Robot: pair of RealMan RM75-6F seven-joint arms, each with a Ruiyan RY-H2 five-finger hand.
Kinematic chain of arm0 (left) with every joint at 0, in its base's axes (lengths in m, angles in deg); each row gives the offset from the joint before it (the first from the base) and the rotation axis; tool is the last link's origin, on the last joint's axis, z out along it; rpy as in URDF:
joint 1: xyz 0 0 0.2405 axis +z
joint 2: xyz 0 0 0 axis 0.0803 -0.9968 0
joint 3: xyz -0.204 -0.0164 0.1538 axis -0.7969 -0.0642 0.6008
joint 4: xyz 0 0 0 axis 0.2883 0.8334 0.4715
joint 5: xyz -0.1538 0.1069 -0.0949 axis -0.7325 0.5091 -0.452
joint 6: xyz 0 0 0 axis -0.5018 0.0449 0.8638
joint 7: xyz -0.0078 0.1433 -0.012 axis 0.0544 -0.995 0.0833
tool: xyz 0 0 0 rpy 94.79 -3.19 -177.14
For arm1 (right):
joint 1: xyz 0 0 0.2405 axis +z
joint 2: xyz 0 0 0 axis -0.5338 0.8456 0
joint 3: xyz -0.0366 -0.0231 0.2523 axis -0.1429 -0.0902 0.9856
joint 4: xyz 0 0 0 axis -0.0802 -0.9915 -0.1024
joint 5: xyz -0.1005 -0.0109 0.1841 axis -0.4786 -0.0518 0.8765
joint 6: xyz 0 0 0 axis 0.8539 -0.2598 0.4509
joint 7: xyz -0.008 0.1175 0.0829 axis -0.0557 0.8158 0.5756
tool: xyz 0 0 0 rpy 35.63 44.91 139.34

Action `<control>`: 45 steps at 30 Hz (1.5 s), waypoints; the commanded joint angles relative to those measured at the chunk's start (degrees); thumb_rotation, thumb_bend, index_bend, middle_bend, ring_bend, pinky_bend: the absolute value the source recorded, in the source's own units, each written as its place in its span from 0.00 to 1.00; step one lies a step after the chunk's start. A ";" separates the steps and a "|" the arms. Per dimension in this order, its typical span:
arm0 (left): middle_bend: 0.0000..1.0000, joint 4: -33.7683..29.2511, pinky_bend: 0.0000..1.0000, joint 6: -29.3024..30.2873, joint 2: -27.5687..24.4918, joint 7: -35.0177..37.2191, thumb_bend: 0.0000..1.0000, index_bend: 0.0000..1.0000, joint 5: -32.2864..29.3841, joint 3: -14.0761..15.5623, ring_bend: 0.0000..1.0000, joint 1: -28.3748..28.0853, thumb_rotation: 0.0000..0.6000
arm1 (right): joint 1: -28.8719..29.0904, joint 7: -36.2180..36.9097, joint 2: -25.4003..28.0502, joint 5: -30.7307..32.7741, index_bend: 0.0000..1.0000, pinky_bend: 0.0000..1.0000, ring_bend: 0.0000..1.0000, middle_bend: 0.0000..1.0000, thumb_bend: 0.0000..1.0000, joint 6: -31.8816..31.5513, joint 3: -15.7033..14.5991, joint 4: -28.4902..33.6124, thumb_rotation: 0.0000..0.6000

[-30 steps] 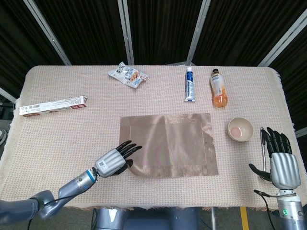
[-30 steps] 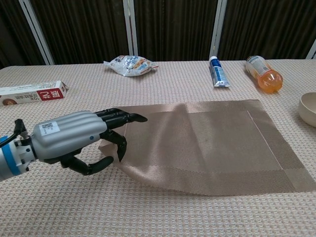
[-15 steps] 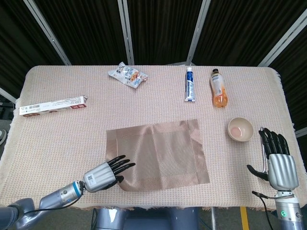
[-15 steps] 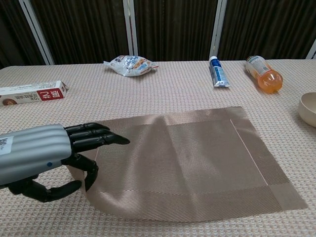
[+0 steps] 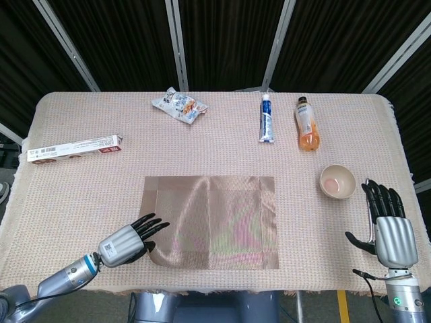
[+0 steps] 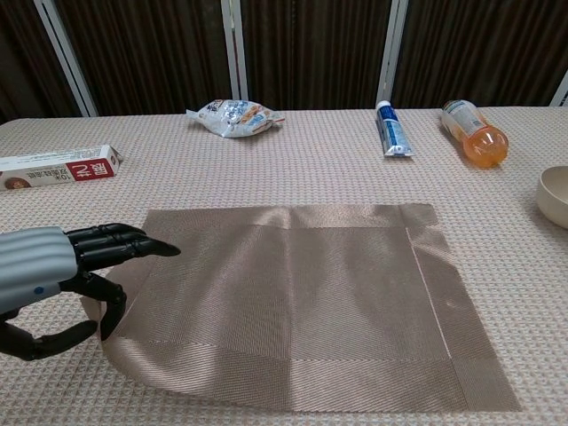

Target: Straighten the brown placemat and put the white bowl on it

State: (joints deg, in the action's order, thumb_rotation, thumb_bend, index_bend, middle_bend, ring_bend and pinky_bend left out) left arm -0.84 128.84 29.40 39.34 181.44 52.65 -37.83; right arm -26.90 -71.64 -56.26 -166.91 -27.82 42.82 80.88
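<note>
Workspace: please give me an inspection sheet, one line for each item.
Surface: table under a beige woven cloth.
Job's things: brown placemat lies nearly square to the table, near-left corner lifted; white bowl stands apart, to its right.
Clutter: long box, snack packet, tube, orange bottle lying down along the far half.
Hands: left hand pinches the placemat's near-left corner; right hand open, empty, near the bowl.
Cables: thin wire beside the right hand's wrist.
Surroundings: dark curtains with pale poles.

Brown placemat (image 5: pixel 210 221) lies mostly flat, white bowl (image 5: pixel 337 181) well apart
</note>
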 commanded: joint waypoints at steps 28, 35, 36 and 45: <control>0.00 -22.15 0.00 14.11 -19.14 -7.74 0.00 0.00 -28.74 -14.75 0.00 10.53 1.00 | 16.43 -6.59 -13.26 21.66 0.07 0.00 0.00 0.00 0.00 30.52 6.09 -26.59 1.00; 0.00 -24.01 0.00 13.10 -19.66 -10.81 0.00 0.00 -32.50 -16.83 0.00 11.82 1.00 | 19.43 -8.10 -18.06 26.52 0.14 0.00 0.00 0.00 0.00 34.56 7.46 -35.16 1.00; 0.00 -23.82 0.00 12.77 -19.69 -10.63 0.00 0.00 -32.67 -17.02 0.00 11.85 1.00 | 19.56 -7.95 -18.39 26.74 0.15 0.00 0.00 0.00 0.00 34.67 7.57 -35.64 1.00; 0.00 -22.70 0.00 10.30 -19.54 -8.75 0.00 0.00 -32.52 -18.21 0.00 12.25 1.00 | 20.27 -4.97 -21.25 24.49 0.35 0.00 0.00 0.00 0.09 34.42 6.78 -39.93 1.00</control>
State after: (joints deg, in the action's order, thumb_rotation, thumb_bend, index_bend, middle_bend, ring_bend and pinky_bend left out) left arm -23.58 139.22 9.86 30.46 148.83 34.55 -25.65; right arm -6.82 -77.35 -76.84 -141.72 6.88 49.77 41.83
